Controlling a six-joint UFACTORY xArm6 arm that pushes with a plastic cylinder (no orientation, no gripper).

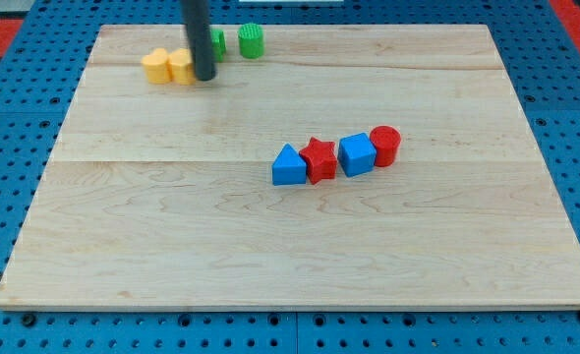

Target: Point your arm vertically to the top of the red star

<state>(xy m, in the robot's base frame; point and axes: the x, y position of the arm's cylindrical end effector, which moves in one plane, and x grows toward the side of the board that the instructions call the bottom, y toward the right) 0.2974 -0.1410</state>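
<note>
The red star (319,158) lies near the board's middle, in a row of blocks. A blue triangle block (289,166) touches its left side and a blue cube (356,154) touches its right side. A red cylinder (384,146) stands at the row's right end. My tip (205,76) is far up and to the left of the star, near the board's top edge. It stands just right of two yellow blocks (168,67).
A green cylinder (252,41) stands at the top edge, right of the rod. Another green block (216,42) is partly hidden behind the rod. The wooden board (172,226) lies on a blue pegboard (15,108).
</note>
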